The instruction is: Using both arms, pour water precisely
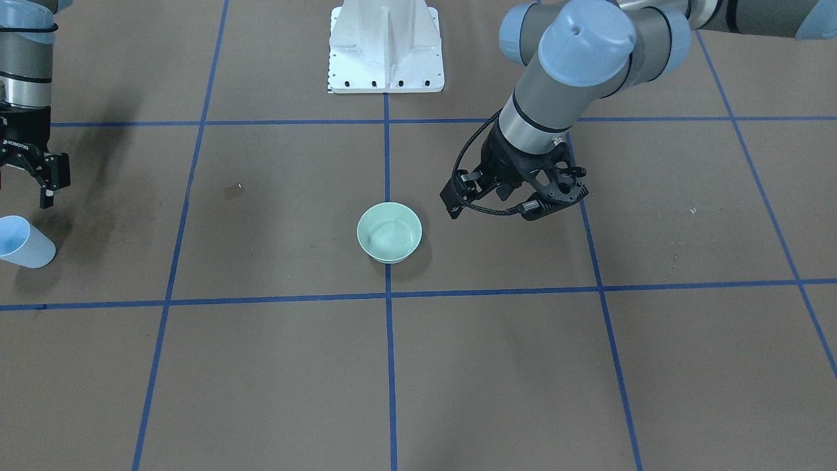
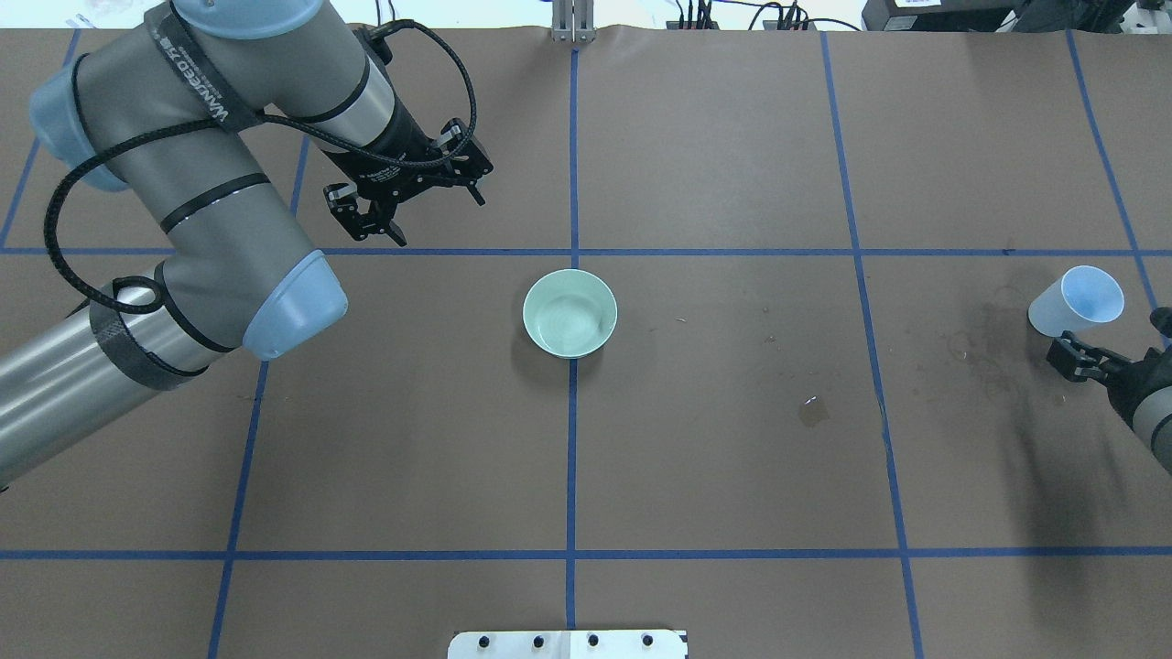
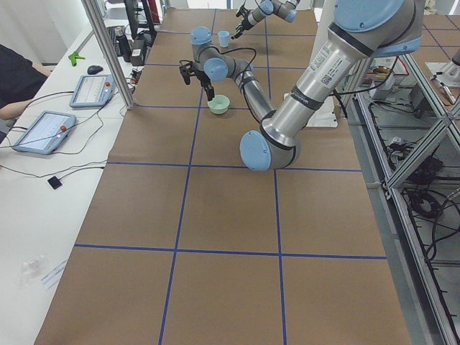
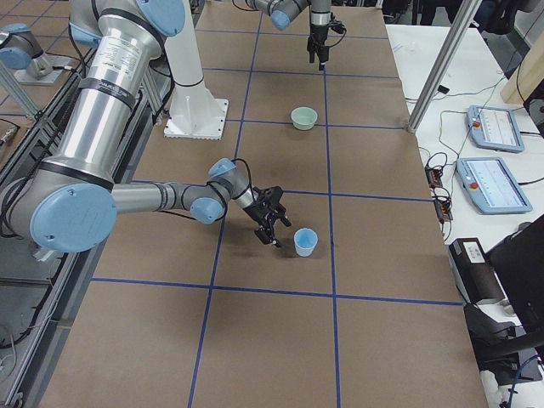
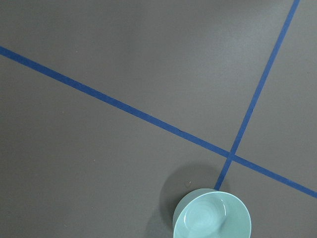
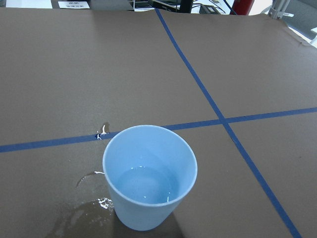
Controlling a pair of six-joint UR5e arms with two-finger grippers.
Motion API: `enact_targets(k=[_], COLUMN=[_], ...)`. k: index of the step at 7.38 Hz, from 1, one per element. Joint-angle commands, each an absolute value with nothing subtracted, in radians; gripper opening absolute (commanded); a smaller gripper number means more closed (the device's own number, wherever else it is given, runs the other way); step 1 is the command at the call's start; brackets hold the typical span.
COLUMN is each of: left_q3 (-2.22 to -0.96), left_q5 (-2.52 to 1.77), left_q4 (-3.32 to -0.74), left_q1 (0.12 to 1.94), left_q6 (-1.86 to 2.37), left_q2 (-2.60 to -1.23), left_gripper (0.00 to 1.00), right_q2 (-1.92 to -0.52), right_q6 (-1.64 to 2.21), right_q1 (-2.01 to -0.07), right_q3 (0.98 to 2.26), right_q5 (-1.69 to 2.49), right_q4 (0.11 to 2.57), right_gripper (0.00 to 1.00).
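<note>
The right pincer (image 4: 276, 229) is seen spread wide and empty, held low over the brown surface (image 2: 732, 458). Just beyond its fingertips, close but not touched, a pale blue cup (image 2: 1076, 300) is stood upright. The water (image 6: 146, 186) is held in the bottom of that cup, filling it only shallowly. A thin wet puddle (image 6: 91, 210) is spread on the surface against the cup's base.

The left pincer (image 2: 435, 212) is likewise seen spread and empty, raised above the surface well apart from the cup and its water. Nearer to it, a mint-green bowl (image 2: 569, 313) is set on a blue tape line (image 2: 572, 458), just short of a crossing. Nothing is seen in the bowl. A second small wet spot (image 2: 810, 412) is shown on the surface between bowl and cup.

Two pincers, one cup and one bowl are counted, and nothing is gripped by either pincer.
</note>
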State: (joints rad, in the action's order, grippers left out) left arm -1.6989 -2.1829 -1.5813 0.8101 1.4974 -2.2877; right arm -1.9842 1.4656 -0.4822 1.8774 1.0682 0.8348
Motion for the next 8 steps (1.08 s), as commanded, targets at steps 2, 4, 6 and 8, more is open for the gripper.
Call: enact_targets(k=[2,4,6,8], left_q3=[-1.695,-1.692,-1.689,-1.687], left_q5=[-2.183,-2.183,-2.183,-2.183], left_q4=[-1.582,-1.582,-1.582,-1.582], left_q1=[0.81,0.81,0.81,0.81], left_q6=[1.497,1.497,1.497,1.496], left_q2=[-2.287,-2.289,-2.289,-2.289], left_gripper=[1.0,1.0,1.0,1.0], right_q2=[-1.936,-1.904,-1.873,-1.867], right_q6=[1.464,1.447,1.411,1.381], right_q1=[-0.469,-0.468,-0.468,-0.469], right_q3=[1.809,1.74,1.712,1.707], right_q5=[1.039,1.02,1.02,1.02], right_q4=[0.834,0.777,0.75,0.749], right_gripper=[0.99,0.99,0.99,0.99])
